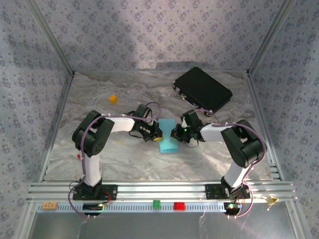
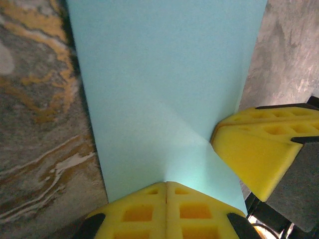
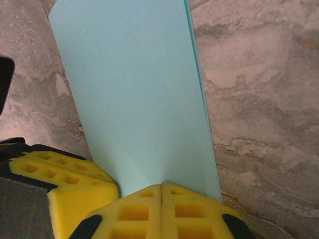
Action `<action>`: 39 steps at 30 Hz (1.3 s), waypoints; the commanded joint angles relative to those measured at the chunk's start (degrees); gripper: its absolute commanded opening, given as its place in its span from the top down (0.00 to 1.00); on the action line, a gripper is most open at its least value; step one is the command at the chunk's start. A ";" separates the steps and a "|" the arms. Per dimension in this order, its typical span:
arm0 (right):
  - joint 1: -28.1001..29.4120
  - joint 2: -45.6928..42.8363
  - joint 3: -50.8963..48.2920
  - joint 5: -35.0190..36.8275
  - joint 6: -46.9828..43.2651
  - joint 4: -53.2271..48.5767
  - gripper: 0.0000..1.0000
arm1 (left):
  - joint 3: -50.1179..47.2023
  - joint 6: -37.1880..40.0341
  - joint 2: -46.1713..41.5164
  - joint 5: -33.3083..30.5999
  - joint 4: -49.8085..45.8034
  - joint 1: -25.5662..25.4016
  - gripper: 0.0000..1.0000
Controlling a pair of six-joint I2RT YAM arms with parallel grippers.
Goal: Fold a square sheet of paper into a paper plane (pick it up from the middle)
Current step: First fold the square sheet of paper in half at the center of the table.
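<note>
Grey marbled table (image 1: 114,154) and patterned walls frame your workspace. The light-blue sheet of paper (image 1: 167,137) sits near the middle of the table, between your two arms. From above it reads as a narrow strip rather than a square. In the right wrist view its right edge shows two layers, one lying just inside the other. From that I judge you have the first lengthwise fold in, with the sheet doubled on itself.

Your left gripper (image 2: 167,196) is closed on the left side of the paper, its yellow pads pressed together with the sheet pinched between them. A soft crease runs up from that pinch toward the tip of the other gripper. Your right gripper (image 3: 162,199) is likewise clamped on the paper from the opposite side, pads meeting with no gap. The two pinch points are just beside each other, at about the middle of the strip's length. I cannot tell whether the paper is lifted or lying on the table.

As I read it, nearly everything that makes a plane is left to do: no angled nose folds, pointed tip or wings are visible. The black case (image 1: 203,91) at the far right and the small orange cube (image 1: 113,98) at the far left lie well apart from the paper.
</note>
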 commanded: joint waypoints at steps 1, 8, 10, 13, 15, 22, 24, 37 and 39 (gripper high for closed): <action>-0.03 1.08 -1.92 4.23 0.21 -7.02 1.00 | -1.22 4.22 -0.32 -3.05 -4.41 0.43 1.00; -0.03 0.92 -1.99 4.38 0.09 -7.19 1.00 | -1.60 6.30 -1.91 -5.24 -5.87 0.36 1.00; -0.03 0.73 -2.20 4.49 0.14 -7.17 1.00 | -1.30 4.82 -3.67 -4.13 -4.59 0.31 1.00; -0.17 0.40 -2.22 4.58 0.12 -7.48 1.00 | -0.99 2.48 -6.27 -2.13 -2.81 -0.03 1.00; -0.12 0.33 -2.28 4.73 -0.04 -7.55 1.00 | -0.95 1.18 -7.08 -0.74 -1.50 -0.20 0.99; -0.21 0.06 -2.55 4.76 0.04 -7.51 1.00 | -0.59 -1.21 -4.66 1.82 1.39 -2.07 0.98; -0.21 0.00 -2.54 4.75 -0.01 -7.60 1.00 | -1.27 -1.39 -3.91 1.75 1.72 -2.36 0.98; -0.36 0.21 -2.67 4.67 -0.09 -7.67 1.00 | -10.00 6.43 -5.10 -2.82 -3.30 -2.29 1.00; -0.35 0.03 -2.68 4.85 -0.03 -7.63 1.00 | -9.81 7.25 -6.38 -4.14 -4.84 -2.37 1.00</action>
